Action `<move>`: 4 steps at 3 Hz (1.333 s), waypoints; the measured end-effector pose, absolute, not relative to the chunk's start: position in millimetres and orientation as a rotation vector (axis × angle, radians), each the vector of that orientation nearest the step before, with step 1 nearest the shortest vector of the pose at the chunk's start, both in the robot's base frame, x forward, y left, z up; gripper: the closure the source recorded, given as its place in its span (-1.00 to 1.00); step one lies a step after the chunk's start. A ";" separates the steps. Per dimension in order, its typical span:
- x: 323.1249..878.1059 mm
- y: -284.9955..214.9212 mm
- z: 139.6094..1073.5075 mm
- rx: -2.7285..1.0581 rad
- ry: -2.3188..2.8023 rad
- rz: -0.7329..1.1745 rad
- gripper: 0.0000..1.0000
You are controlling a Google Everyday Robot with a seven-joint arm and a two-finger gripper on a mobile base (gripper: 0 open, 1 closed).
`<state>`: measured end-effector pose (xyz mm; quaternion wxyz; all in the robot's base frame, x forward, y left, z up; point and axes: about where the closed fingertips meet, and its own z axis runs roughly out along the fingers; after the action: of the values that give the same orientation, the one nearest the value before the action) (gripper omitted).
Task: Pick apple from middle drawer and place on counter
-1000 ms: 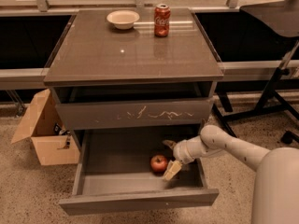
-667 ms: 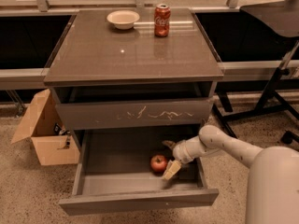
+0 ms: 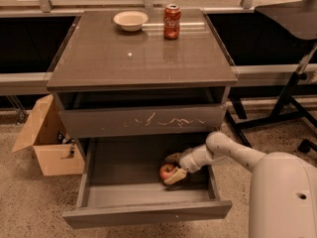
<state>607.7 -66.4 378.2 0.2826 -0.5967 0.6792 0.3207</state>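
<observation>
- The gripper (image 3: 173, 166) is down inside the drawer (image 3: 124, 165), at its right side. Its two pale fingers (image 3: 176, 176) are spread apart, one above the apple (image 3: 166, 171) and one below it.
- The apple is small, round and red with a lighter patch on top. It sits on the drawer floor, right of centre, between the fingers. I cannot tell whether they press on it.
- The arm (image 3: 233, 150) is smooth and white, reaching in from the right over the drawer's side wall.
- The drawer is pulled well out: wide, deep, matt grey inside, with a plain flat front. The apple is the only loose thing seen in it.
- Above it is a second grey drawer front (image 3: 143, 121) marked with white scratches.
- The counter (image 3: 129, 58) is a glossy grey-brown square slab that reflects light.
- At its back edge stand a red soda can (image 3: 172, 21), upright, and a shallow pale bowl (image 3: 131, 20) to its left, apart from each other.
- An open cardboard box (image 3: 47, 143) sits on the speckled floor left of the cabinet.
</observation>
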 end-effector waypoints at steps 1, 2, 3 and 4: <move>601.9 -59.6 382.5 -1.628 1.786 0.869 0.16; 581.3 -53.5 415.6 -1.687 1.680 0.858 0.63; 544.5 -51.9 485.7 -1.766 1.487 0.843 1.00; 521.5 -67.7 552.0 -1.800 1.371 0.821 1.00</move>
<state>521.5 -67.7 552.0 0.3594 -0.6979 0.5316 0.3182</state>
